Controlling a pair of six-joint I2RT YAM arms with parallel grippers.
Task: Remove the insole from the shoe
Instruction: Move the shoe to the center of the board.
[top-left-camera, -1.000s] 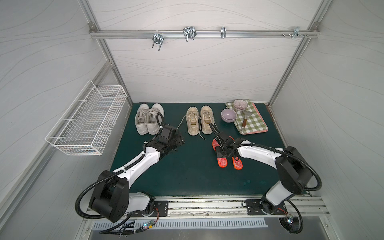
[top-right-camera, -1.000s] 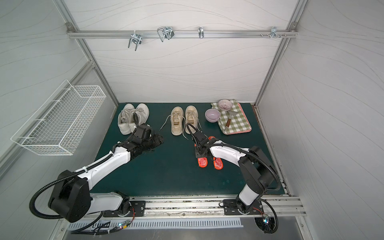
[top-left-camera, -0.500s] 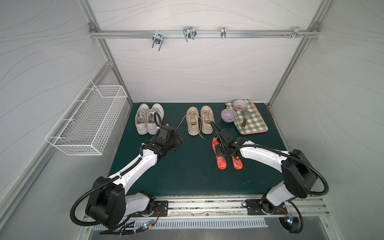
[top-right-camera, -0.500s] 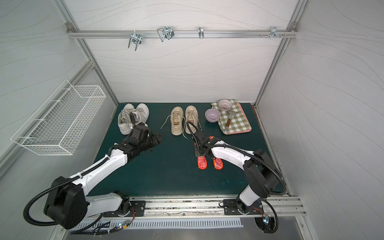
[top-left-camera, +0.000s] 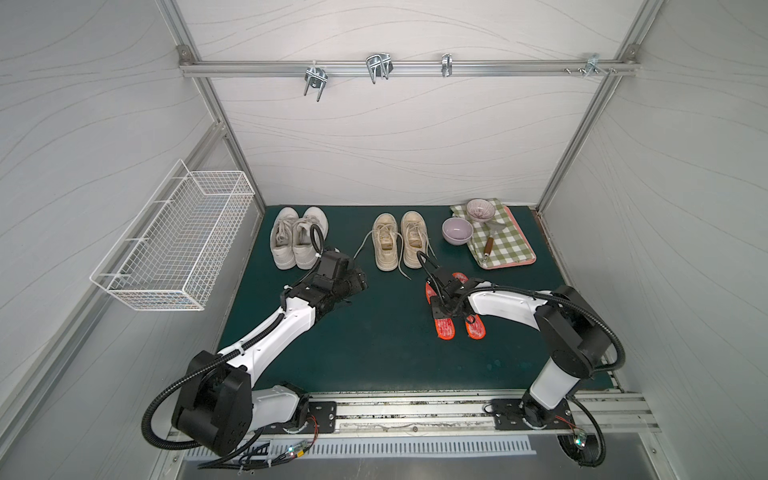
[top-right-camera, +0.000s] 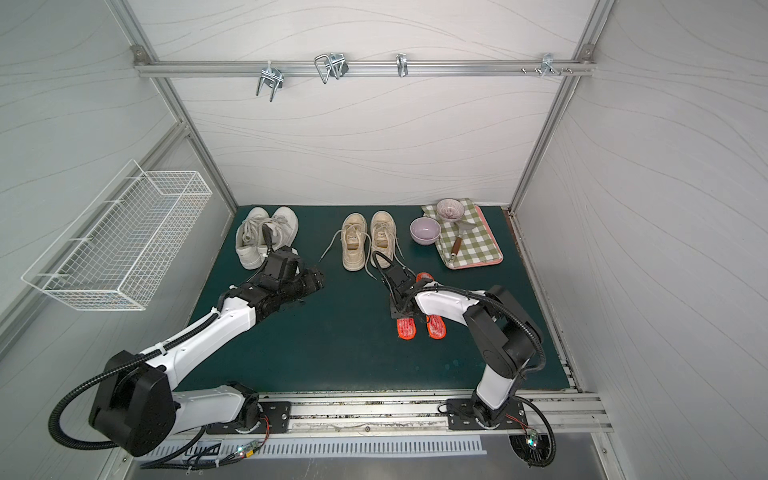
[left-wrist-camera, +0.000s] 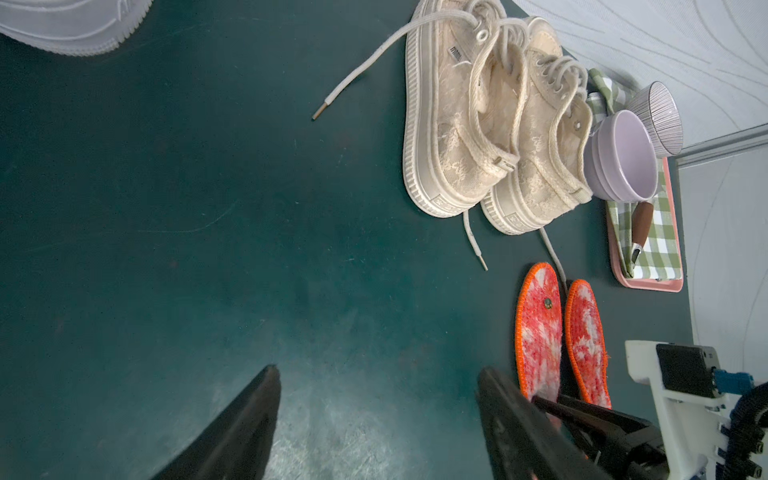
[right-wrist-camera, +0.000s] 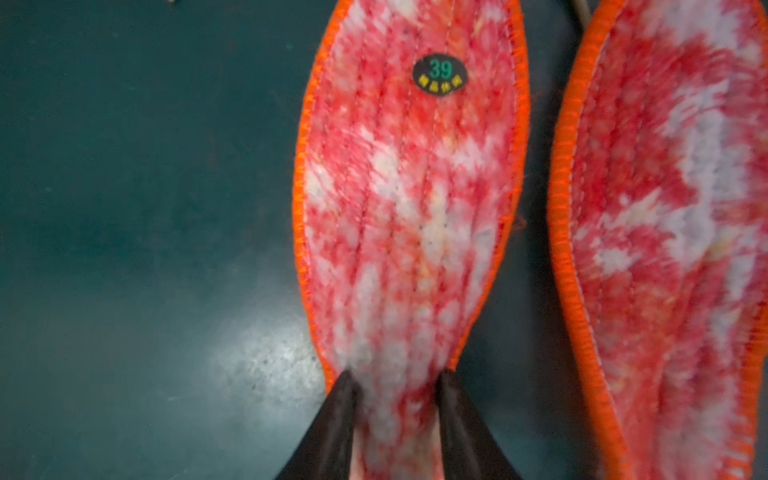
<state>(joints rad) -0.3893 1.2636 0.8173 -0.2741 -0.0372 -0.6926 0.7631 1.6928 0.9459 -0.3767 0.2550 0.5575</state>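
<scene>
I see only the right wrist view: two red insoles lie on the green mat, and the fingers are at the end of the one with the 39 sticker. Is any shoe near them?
Observer: Yes. A pair of beige sneakers stands just beyond the stickered insole, heels toward it.
Operator: What is the left arm doing?
Observer: The left gripper is open and empty, over bare mat to the left of the insoles.
Operator: Are there other shoes?
Observer: Yes, a pair of white sneakers stands at the back left, just beyond the left arm's wrist.
</scene>
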